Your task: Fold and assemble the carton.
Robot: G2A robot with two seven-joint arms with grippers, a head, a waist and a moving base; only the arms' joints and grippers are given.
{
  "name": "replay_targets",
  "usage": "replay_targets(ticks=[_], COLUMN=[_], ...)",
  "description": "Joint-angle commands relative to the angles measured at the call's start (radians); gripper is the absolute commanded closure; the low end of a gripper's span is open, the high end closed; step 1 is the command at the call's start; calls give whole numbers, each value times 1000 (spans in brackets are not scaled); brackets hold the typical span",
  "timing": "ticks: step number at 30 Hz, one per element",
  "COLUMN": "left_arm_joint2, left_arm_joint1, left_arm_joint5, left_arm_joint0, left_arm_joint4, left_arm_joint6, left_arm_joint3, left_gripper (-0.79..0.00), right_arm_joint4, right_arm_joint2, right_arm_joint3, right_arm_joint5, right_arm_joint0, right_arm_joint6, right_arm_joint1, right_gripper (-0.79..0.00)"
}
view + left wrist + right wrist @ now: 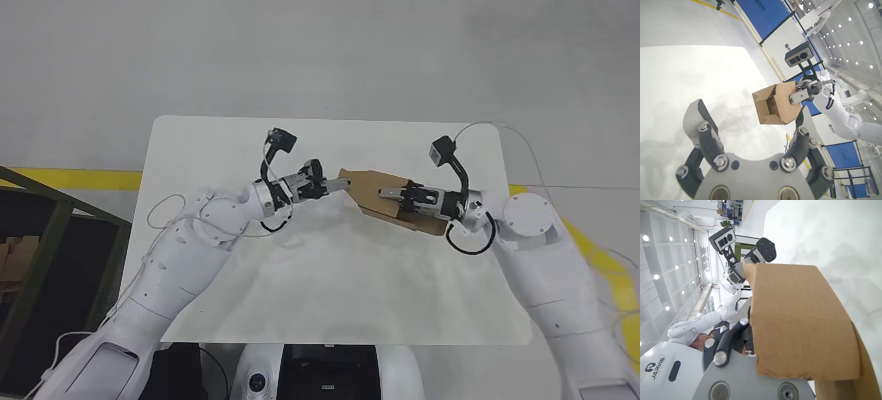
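Pinching carton (pixel 362 188) lengthwise in right hand (pixel 405 196), its open end facing the spread left hand (pixel 328 183) just beside it.

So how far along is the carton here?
Done: the carton is opened into a box shape. In hand: the right arm grips one side in its jaws; the left arm has its jaws open by the open end. Left: closing that end's flaps.

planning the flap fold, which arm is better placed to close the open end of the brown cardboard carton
Likely left: the left gripper is open, facing the unfolded end of the brown cardboard carton; the right gripper is shut on it.
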Motion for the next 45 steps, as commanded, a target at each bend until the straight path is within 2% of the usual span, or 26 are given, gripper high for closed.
replay_targets(ticks=[1, 11, 26, 36, 45], left_arm_joint2=[1, -3, 3, -17, -22], left_arm_joint1=[-2, -10, -21, -23, -25], left_arm_joint5=[0, -21, -87, -128, -124], left_arm_joint0=[-3, -10, -16, -16, -18], left_arm_joint4=[1, -43, -233, -303, -298], left_arm_joint6=[3, 5, -99, -112, -114], left_arm_joint3=[9, 42, 77, 88, 76], left_gripper=[-785, -785, -785, -785, -785], right_arm_joint4=[9, 61, 160, 198, 195], right_arm_joint2=[4, 6, -3, -2, -8], right_arm_joint3=[-8, -52, -73, -63, -68], right_arm_joint5=[0, -27, -61, -71, -72], right_arm_joint0=[-3, -25, -29, -26, -23], right_arm_joint6=[-1, 32, 63, 82, 96], right_arm_joint1=[0, 2, -4, -5, -5], right_gripper=[0, 0, 0, 0, 0])
